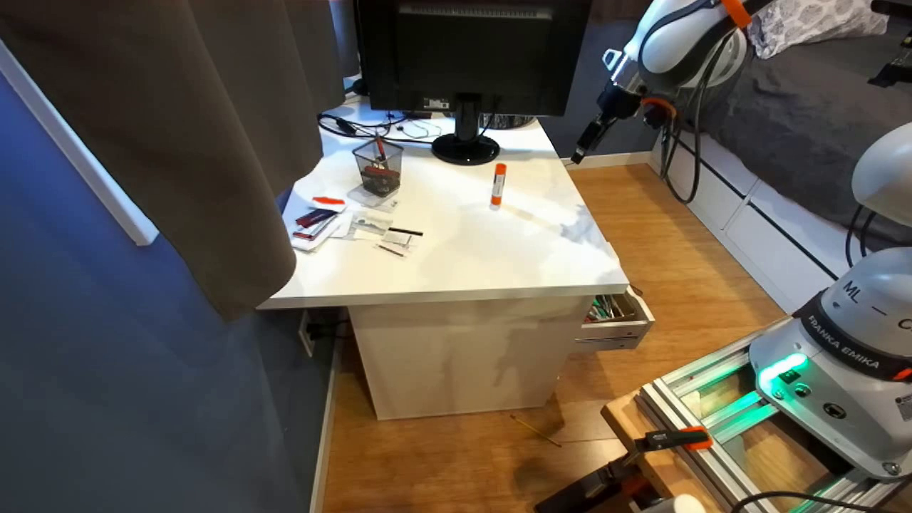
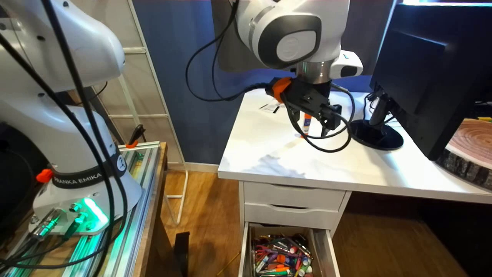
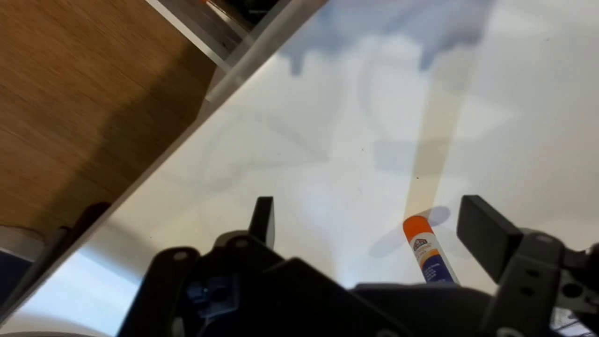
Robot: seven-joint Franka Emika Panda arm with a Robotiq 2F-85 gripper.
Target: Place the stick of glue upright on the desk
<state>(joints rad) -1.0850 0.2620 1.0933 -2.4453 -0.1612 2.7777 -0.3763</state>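
Note:
The stick of glue [image 1: 498,185], with orange ends and a white and blue label, stands upright on the white desk [image 1: 463,267]. It also shows in an exterior view [image 2: 306,124], partly behind the gripper and its cable. In the wrist view the stick of glue [image 3: 433,257] is nearer the right finger, its lower part hidden by the gripper body. My gripper [image 3: 368,199] is open, with nothing between its pads touching the stick. In an exterior view the gripper [image 1: 578,157] is raised near the desk's edge, apart from the stick.
A black monitor [image 1: 467,57] stands at the back of the desk. A mesh pen cup [image 1: 379,171], papers [image 1: 370,226] and cables [image 1: 349,128] lie on one side. An open drawer [image 2: 284,254] full of pens sticks out below. A wood slab [image 2: 476,150] sits behind the monitor.

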